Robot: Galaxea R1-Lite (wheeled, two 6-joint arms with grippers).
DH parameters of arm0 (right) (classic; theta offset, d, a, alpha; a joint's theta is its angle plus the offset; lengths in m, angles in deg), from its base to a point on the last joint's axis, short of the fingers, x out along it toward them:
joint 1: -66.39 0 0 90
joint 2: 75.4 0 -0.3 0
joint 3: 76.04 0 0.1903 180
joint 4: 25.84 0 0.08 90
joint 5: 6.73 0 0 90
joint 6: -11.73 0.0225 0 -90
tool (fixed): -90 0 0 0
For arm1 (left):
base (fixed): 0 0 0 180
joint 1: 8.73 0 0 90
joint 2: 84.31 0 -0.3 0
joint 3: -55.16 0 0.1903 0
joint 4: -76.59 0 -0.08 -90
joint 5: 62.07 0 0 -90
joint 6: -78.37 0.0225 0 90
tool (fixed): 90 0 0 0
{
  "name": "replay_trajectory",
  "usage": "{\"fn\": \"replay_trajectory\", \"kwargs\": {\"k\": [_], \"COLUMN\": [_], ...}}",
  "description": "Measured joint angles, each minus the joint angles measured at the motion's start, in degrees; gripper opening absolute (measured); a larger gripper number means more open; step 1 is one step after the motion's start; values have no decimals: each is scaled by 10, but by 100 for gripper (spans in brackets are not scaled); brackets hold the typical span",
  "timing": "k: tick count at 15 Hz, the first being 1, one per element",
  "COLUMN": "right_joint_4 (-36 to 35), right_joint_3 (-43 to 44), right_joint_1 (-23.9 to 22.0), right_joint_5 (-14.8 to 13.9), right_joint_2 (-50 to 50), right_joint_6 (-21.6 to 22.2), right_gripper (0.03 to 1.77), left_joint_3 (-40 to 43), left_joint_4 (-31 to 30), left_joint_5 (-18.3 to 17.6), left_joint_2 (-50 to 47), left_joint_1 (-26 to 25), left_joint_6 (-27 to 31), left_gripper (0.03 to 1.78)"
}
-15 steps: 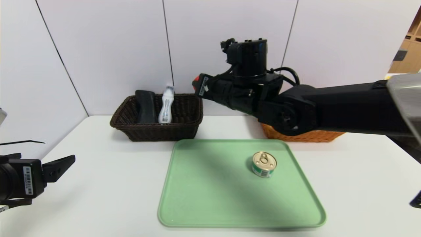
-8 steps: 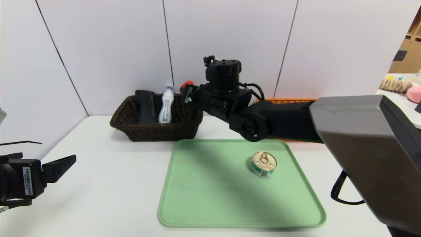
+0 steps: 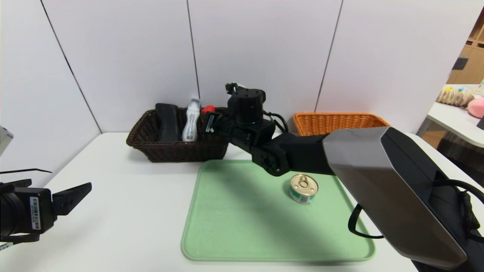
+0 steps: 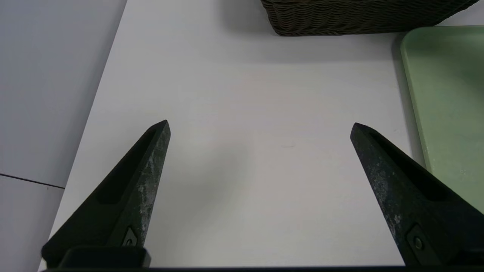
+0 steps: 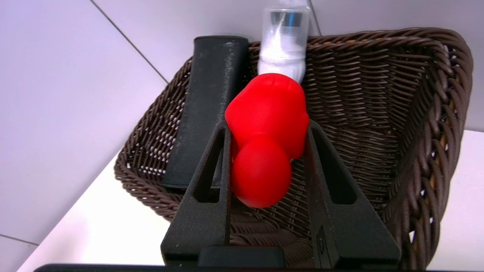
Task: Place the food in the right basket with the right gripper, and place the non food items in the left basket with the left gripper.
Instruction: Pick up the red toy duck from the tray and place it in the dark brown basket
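My right gripper [image 3: 208,118] [image 5: 268,126] is shut on the small red lumpy object [image 3: 207,110] [image 5: 266,124] and holds it above the right end of the dark brown left basket [image 3: 177,151] [image 5: 416,94]. In that basket the translucent white bottle [image 3: 191,121] [image 5: 283,41] and the long black case [image 3: 168,122] [image 5: 211,94] lean against the back wall. The food tin [image 3: 303,188], gold lid up, sits on the green tray [image 3: 245,226]. The orange-tan right basket [image 3: 340,121] stands behind the right arm. Low at the table's left edge, my left gripper [image 3: 72,181] [image 4: 261,126] is open and holds nothing.
The right arm's long black and grey link [image 3: 378,170] crosses above the tray's right side and the front of the orange basket. White wall panels stand close behind both baskets. The white tabletop [image 4: 245,94] lies under the left gripper.
The right arm has swung left and lower, carrying the red object closer to the dark brown basket. The left gripper has barely shifted.
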Motion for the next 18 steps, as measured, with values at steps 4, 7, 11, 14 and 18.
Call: {"fn": "replay_trajectory", "kwargs": {"k": [4,7,11,14,18], "right_joint_4": [2,6,6,1,8], "right_joint_3": [0,0,0,0,0], "right_joint_1": [1,0,0,0,0], "right_joint_5": [0,0,-2,-9,-25], "right_joint_2": [-8,-11,-13,-14,-4], "right_joint_6": [-1,-1,-3,-11,-24], "right_gripper": [56,55,92,117,139], "left_joint_3": [0,0,1,1,-6], "left_joint_4": [0,0,0,0,-1], "left_joint_5": [-1,-1,-1,-1,-1], "left_joint_2": [0,0,0,-1,1], "left_joint_1": [0,0,0,0,0], "left_joint_6": [-1,-2,-3,-3,-1], "left_gripper": [169,169,169,169,169]}}
